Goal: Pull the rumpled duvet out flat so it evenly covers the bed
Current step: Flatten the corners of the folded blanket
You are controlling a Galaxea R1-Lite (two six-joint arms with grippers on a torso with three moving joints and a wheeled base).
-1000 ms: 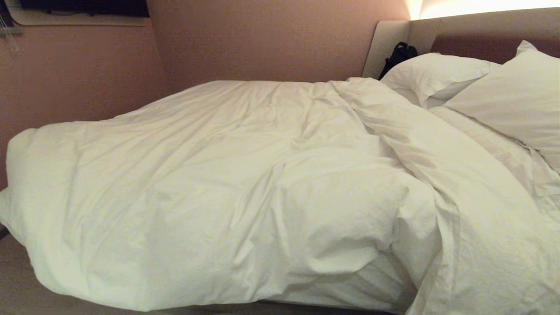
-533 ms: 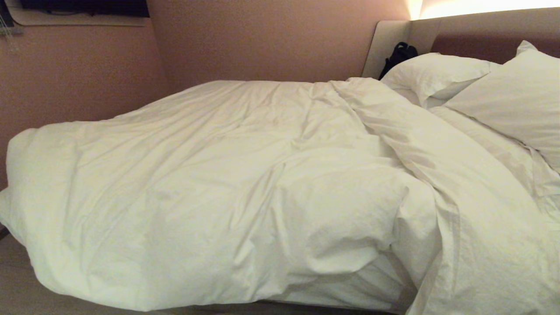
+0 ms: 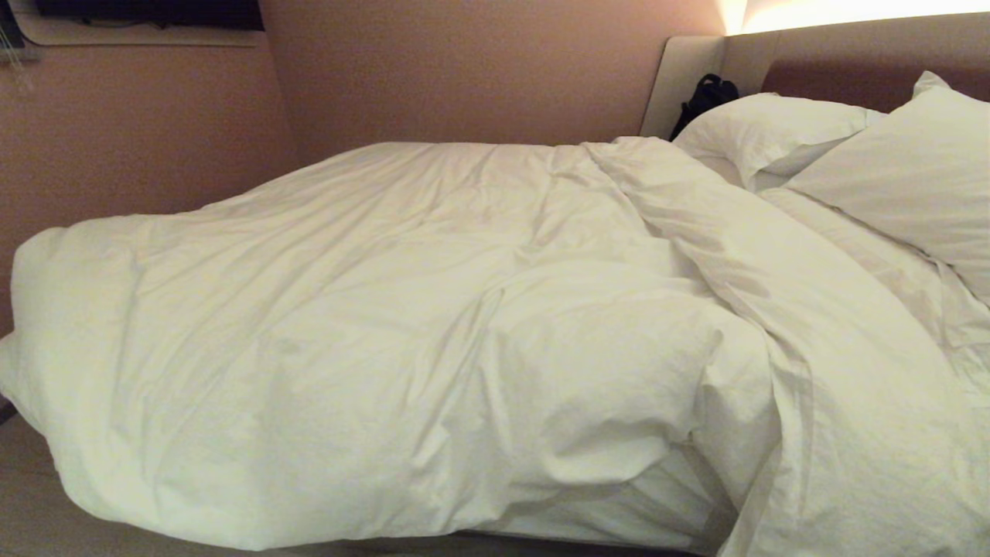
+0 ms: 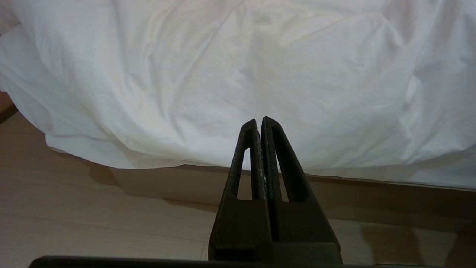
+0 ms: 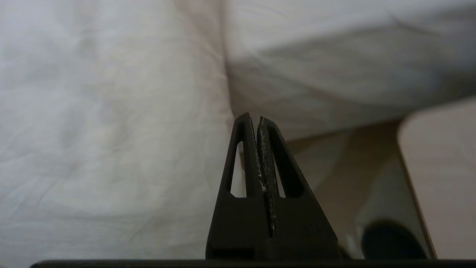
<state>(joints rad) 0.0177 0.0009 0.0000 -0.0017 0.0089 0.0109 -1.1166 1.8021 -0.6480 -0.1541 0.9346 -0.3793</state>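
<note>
duvet (image 3: 433, 333): big puffy white heap, rumpled, bunched w/ a thick fold running diagonally toward the pillows (image 3: 835, 147). near edge hangs over the side of the bed (image 4: 260, 186), almost down to the wood floor (image 4: 93, 219).
bed: mostly buried tbh. only the beige headboard (image 3: 812, 62) and a strip of the base show. mattress under the duvet = can't see it.
left claw (image 4: 259, 121): mine, tips pressed together, nothing pinched. sits low by the bed's side, pointing at the overhanging duvet edge, not touching it.
right claw (image 5: 253, 118): also pressed together, empty. close to white fabric, pic is blurry so can't tell if it's touching, or exactly which part of the duvet it is.
head view: neither arm shows up there.
misc: black thing (image 3: 704, 97) wedged btwn far pillow & headboard, too small to ID. dark round blob (image 5: 394, 238) in right wrist view, cut off, no idea.
</note>
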